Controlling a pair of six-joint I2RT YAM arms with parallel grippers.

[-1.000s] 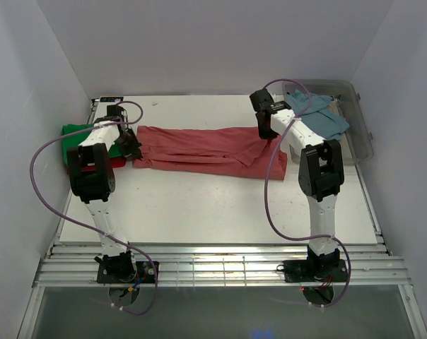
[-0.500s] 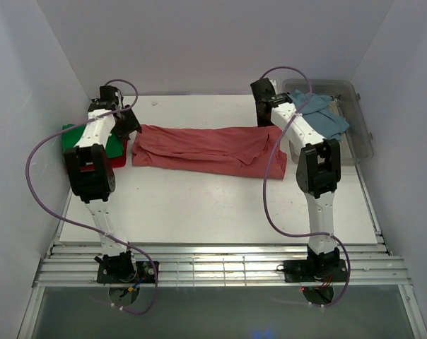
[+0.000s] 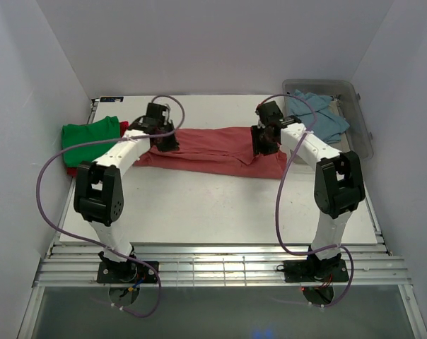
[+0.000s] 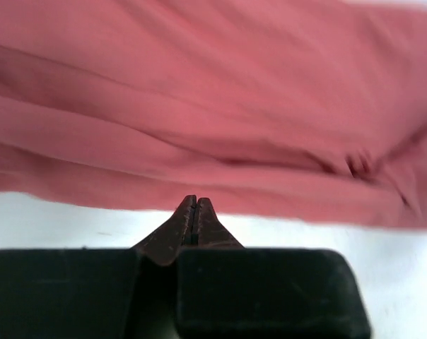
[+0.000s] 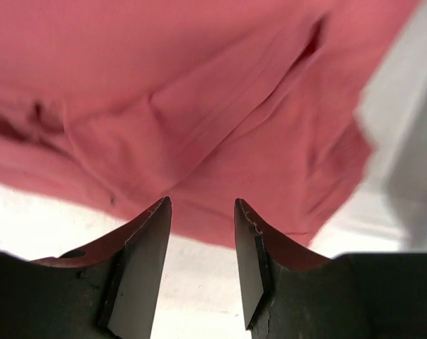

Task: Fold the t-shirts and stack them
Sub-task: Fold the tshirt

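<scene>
**Grippers sitting over the salmon shirt's two ends, cross-fold pending**

Near to far. The table (image 3: 220,205) is lying bare at 6 o'clock. Past it, the salmon shirt (image 3: 213,150) is lying at centre as a long band running 9 to 3, already folded lengthwise by the look of it. The left gripper (image 4: 194,205) is hanging at the band's 9 o'clock end with its jaws pressed together, and no cloth is showing between them. The right gripper (image 5: 201,205) is hanging at the 3 o'clock end with its jaws apart and nothing in them.

Likely step: grabbing an end and folding the band across.
- The left jaws are needing to open before any pinch.
- Each pinch should be taking all layers at the hem, not just the top one.
- Both ends should be lifting level and low, so the band is not sagging or twisting.
- The moving end should be landing square on the other.

At 9 to 10 o'clock, the green shirt (image 3: 90,134) is lying on the red shirt (image 3: 72,170), which is peeking out beneath. At 2 o'clock, the blue shirt (image 3: 325,120) is lying crumpled in the bin (image 3: 360,134), unfolded.

Count: four shirts (one salmon, one green, one red, one blue), two grippers, one bin.
</scene>
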